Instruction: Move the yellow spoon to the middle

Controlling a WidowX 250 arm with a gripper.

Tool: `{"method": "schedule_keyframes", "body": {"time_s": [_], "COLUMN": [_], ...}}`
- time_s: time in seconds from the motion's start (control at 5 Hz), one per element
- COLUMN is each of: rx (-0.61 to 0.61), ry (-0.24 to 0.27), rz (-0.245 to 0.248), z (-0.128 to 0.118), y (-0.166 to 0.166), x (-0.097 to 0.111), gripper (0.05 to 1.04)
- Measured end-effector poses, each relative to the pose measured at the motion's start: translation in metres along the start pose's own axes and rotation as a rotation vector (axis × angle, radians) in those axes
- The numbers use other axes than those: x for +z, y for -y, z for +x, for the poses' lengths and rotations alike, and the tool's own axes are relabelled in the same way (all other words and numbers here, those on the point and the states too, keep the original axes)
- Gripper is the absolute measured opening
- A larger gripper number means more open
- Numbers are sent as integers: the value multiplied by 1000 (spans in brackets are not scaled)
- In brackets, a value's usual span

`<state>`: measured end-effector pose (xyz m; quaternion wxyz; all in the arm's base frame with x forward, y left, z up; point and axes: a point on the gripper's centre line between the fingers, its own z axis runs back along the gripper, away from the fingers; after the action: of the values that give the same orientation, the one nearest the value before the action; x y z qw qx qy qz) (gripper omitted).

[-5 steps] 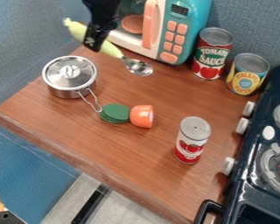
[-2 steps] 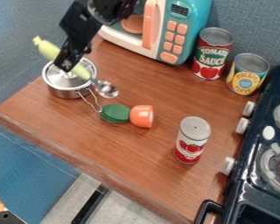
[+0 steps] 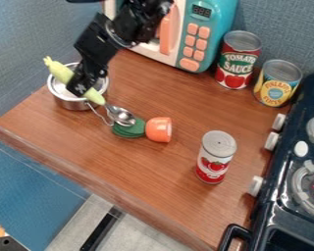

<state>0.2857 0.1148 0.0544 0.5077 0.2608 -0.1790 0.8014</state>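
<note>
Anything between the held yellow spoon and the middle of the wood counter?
Yes. In this view the spoon's bowl end overlaps the green discs, with the orange toy vegetable piece beside them toward the middle. A low move would probably hit them. The gripper holds the handle.

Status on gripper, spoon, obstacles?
Gripper shut on yellow spoon, over metal pot. Spoon's bowl over green discs. Orange toy vegetable piece close by, possible snag heading to middle.

Textured blue-grey walls (image 3: pixel 284 24) run along the top and upper left of the frame, behind a brown wood-grain table (image 3: pixel 133 166), with pale grey floor (image 3: pixel 143 233) at the bottom.
</note>
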Motion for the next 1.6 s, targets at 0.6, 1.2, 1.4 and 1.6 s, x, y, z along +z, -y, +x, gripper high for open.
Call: {"method": "schedule_keyframes", "body": {"time_s": [0.6, 1.2, 1.4, 1.6], "rx": [104, 180, 198, 175], "ry": [-45, -147, -173, -172], "rz": [36, -11, -41, -51], "z": [-41, -75, -81, -88], "y": [-12, 9, 18, 14], "x": [4, 45, 59, 63], "gripper": [406, 405, 405, 405]}}
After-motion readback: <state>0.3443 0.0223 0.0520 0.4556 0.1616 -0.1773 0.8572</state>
